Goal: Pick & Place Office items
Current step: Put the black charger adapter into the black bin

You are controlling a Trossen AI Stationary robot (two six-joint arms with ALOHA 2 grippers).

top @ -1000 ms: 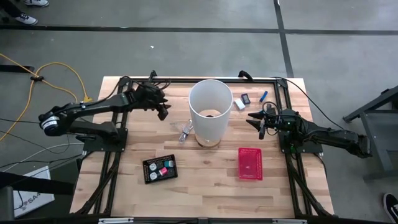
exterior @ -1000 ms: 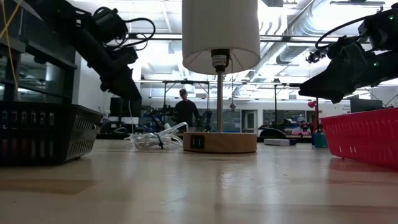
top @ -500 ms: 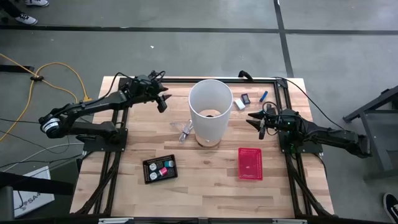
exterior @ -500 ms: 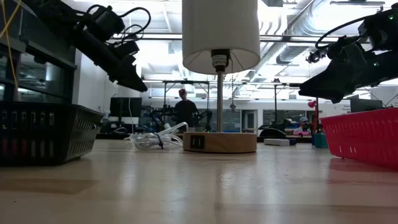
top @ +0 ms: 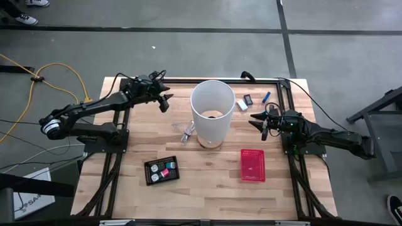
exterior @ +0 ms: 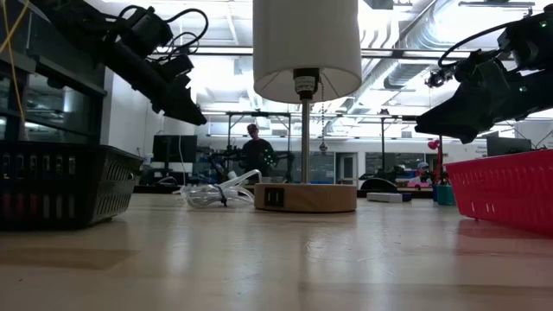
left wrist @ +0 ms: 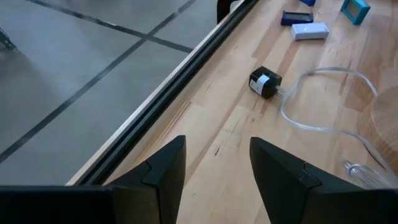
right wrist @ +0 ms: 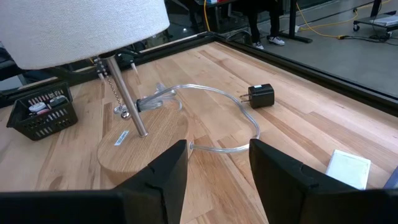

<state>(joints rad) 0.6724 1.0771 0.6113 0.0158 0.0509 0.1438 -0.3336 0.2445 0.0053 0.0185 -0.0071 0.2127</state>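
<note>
A white block (top: pixel 242 105), a small black piece (top: pixel 249 99) and a short blue stick (top: pixel 266 96) lie on the wood at the far right. Pink, teal and white bits (top: pixel 165 170) sit in the black tray (top: pixel 153 178). My left gripper (top: pixel 165 105) hangs open in the air at the far left of the white lamp (top: pixel 212 112); in the left wrist view (left wrist: pixel 217 146) nothing is between its fingers. My right gripper (top: pixel 257 120) hovers open to the right of the lamp, also empty (right wrist: pixel 217 149).
The lamp stands mid-table on a round wooden base (right wrist: pixel 140 146). Its clear cord (left wrist: pixel 311 124) and black plug (left wrist: pixel 265 83) trail over the wood beside it. A red mesh basket (top: pixel 252 165) sits near right. A black rail (left wrist: pixel 174 81) runs along the far edge.
My left gripper has swung toward the table's far edge and risen a little. It has tipped up from a steep downward slant to a shallower one and rolled somewhat. For the last half second it has held still. Its fingers stay apart.
</note>
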